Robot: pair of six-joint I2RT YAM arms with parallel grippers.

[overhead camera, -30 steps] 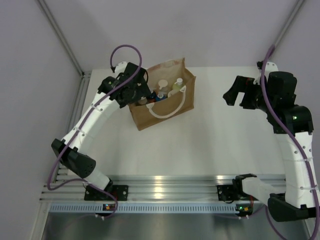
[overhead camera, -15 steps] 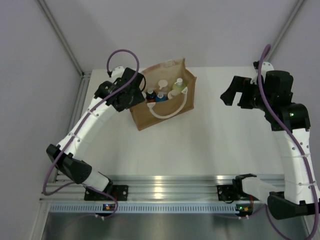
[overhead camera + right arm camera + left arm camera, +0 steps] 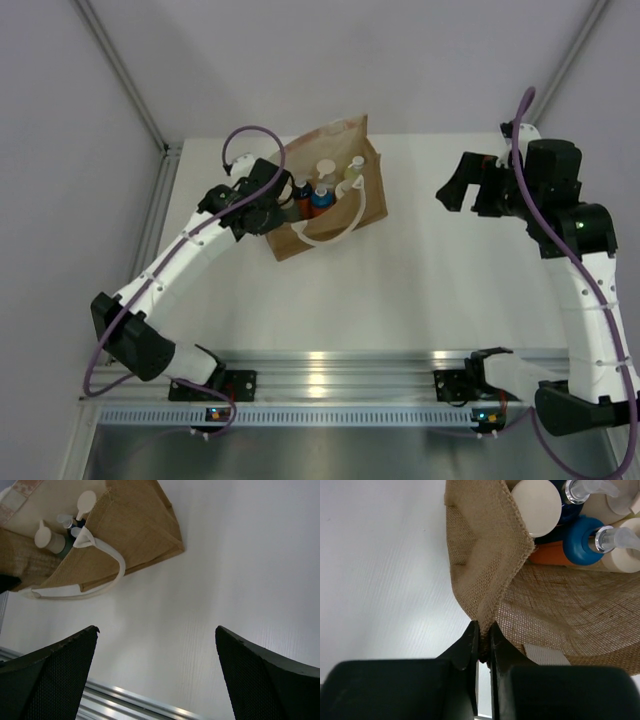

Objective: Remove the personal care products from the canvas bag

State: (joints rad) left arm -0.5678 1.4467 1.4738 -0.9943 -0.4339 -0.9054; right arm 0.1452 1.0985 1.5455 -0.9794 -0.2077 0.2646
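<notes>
The canvas bag (image 3: 330, 215) of tan weave with a white rope handle (image 3: 340, 222) stands at the back left of the table, its mouth pushed out of shape. My left gripper (image 3: 484, 630) is shut on the bag's rim corner (image 3: 485, 560). Inside stand the personal care products: a white-capped bottle (image 3: 536, 506), an orange bottle with a blue cap (image 3: 582, 547), a cream one (image 3: 627, 555) and clear pump tops (image 3: 585, 489). My right gripper (image 3: 156, 632) hangs open over bare table to the right of the bag (image 3: 135, 535), with nothing between its fingers.
An aluminium rail (image 3: 320, 365) runs along the near edge, and it also shows below the right gripper (image 3: 130, 700). A slotted rail (image 3: 160, 200) borders the table's left side. Grey walls close in the back and both sides.
My left gripper came down onto the bag's rim and closed on it, and the bag's mouth skewed. The right arm drifted slightly left.
</notes>
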